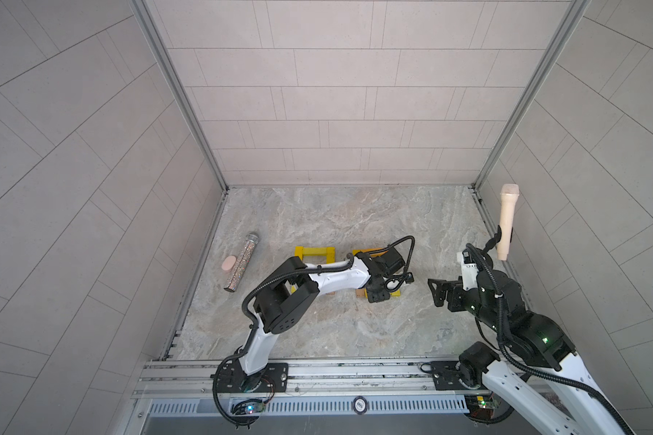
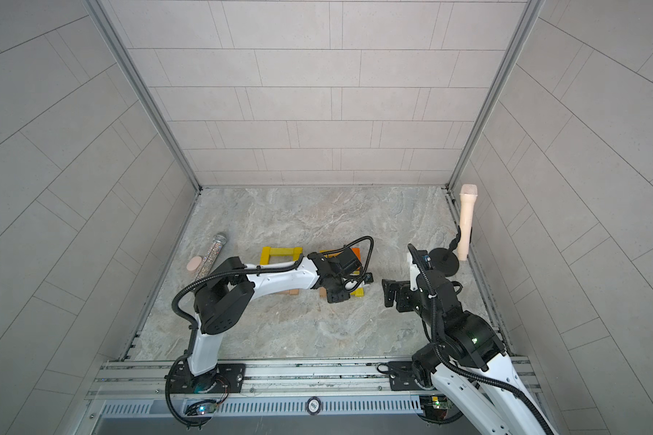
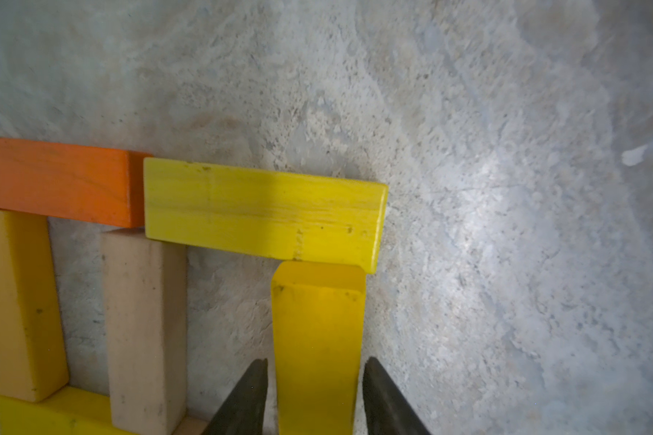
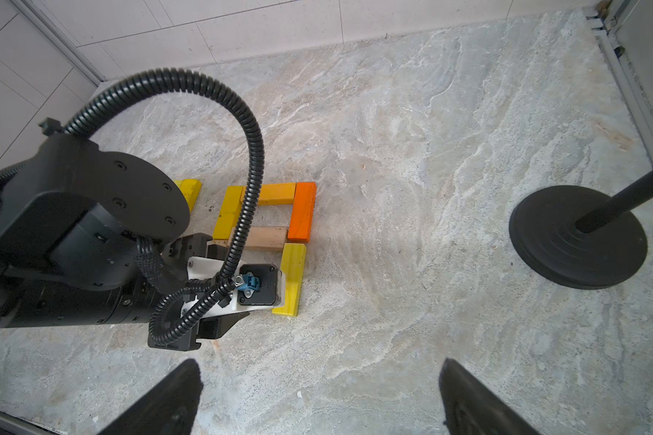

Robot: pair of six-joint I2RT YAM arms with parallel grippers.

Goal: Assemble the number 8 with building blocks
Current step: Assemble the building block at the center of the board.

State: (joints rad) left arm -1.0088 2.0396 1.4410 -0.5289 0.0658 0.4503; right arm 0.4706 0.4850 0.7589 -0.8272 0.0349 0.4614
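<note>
Left wrist view: left gripper (image 3: 317, 361) straddles a yellow bar (image 3: 317, 331). There's a sliver of gap at each of the fingers (image 3: 246, 395), so the jaws are slightly apart and not clamping. The bar lies flat on the marble tabletop (image 3: 506, 226). Its long axis runs straight away from the camera, and its far end butts the long side of a second yellow bar (image 3: 264, 214), making an L corner. The second yellow bar lies crosswise, end-to-end with an orange bar (image 3: 53, 184). A tan bar (image 3: 146, 327) and an amber bar (image 3: 16, 301) lie parallel to the straddled one.

Right wrist view adds the layout. The orange, amber and tan bars plus a third yellow bar (image 4: 227, 212) close a square. The L corner hangs off the square's near side, mid-table. Right gripper (image 4: 319, 363) has its jaws wide apart, empty, over bare tabletop. A black stand base (image 4: 577, 237) sits well off to the side.

Top views: the left gripper hides the straddled bar, whose axis looks parallel to the front rail. They alone show most of a separate yellow frame (image 1: 315, 250), partly under the left forearm. They also show a glittery silver microphone (image 1: 242, 261) with a pink oval (image 1: 229, 263) just beside it, and a cream microphone (image 1: 506, 222) on the stand.
</note>
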